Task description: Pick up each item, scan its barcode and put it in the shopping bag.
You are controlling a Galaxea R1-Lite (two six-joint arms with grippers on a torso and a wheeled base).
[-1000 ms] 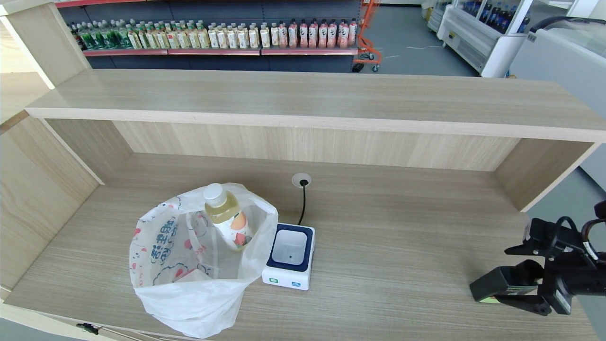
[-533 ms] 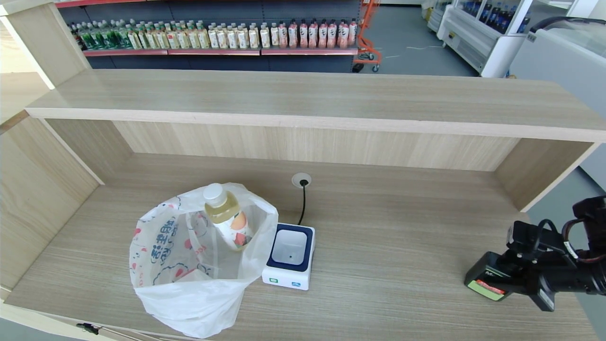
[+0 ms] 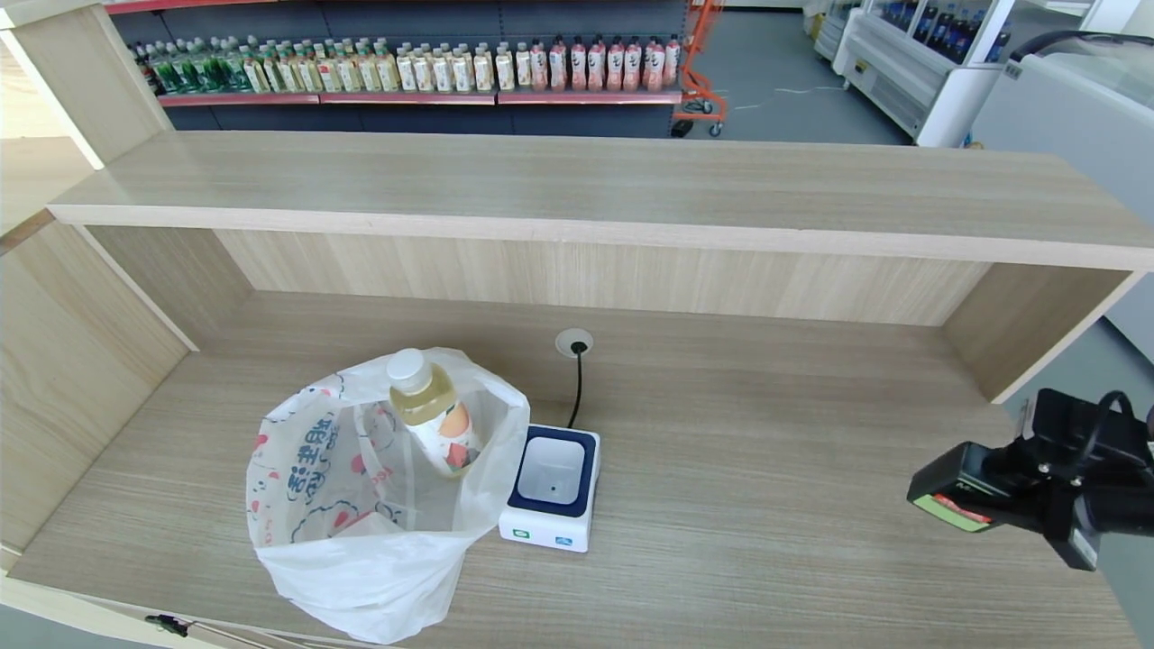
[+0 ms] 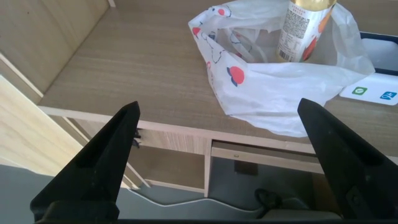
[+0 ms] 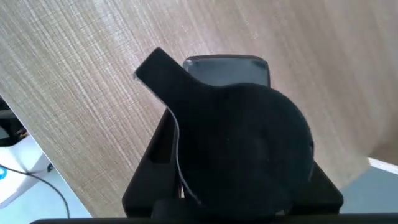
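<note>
At lower left of the head view, the shopping bag (image 3: pixel 306 491) stands open on the counter (image 3: pixel 766 469), with a bottle (image 3: pixel 433 424) of pale drink already leaning inside it, so I judge one item done. The bag carries blue characters and red fruit prints; the bottle's label shows a peach-coloured picture and, in the left wrist view, fine print too small to make out. The left gripper (image 4: pixel 219 109) hangs below the counter edge near the bag, its jaws wide apart and empty. Just right of the bag sits the scanner (image 3: pixel 552 487), with small green and blue badges on its front. At the far right edge, the right gripper (image 3: pixel 1010 491) is clamped on a dark box (image 3: pixel 956 491) with a green and red end, held above the counter, well apart from the scanner. Scanning and bagging it remain.
</note>
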